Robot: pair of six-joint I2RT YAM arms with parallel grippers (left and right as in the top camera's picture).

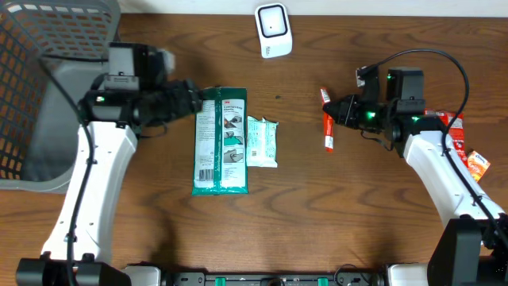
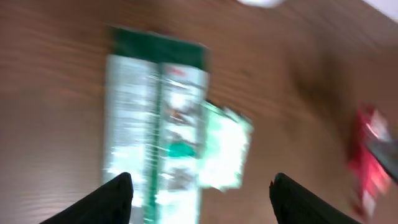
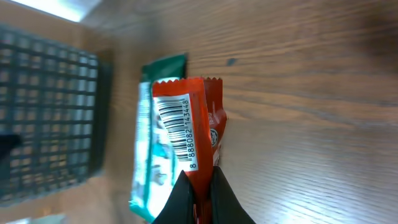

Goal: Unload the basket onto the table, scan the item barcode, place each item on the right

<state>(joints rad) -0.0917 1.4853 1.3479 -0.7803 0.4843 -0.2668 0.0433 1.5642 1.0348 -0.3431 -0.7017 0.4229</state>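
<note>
Grey plastic mesh basket [image 1: 32, 79] far left, likely the drop bin. Left gripper [image 2: 200, 185] partly open, empty, over the green-and-white packet [image 1: 221, 143]. White boxy scanner [image 1: 273, 30] at far edge. Right gripper [image 3: 198, 186] pinched shut on narrow red foil sachet [image 3: 189, 124], right of centre, likely to present it: long axis front-to-back, serrated end away from the grip, barcode toward wrist camera.

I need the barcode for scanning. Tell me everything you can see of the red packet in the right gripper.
The slim red glossy packet has a zigzag crimped end and a white barcode panel facing the right wrist camera. The right gripper is shut around its middle. Whether it touches the brown wooden table is unclear.
</note>
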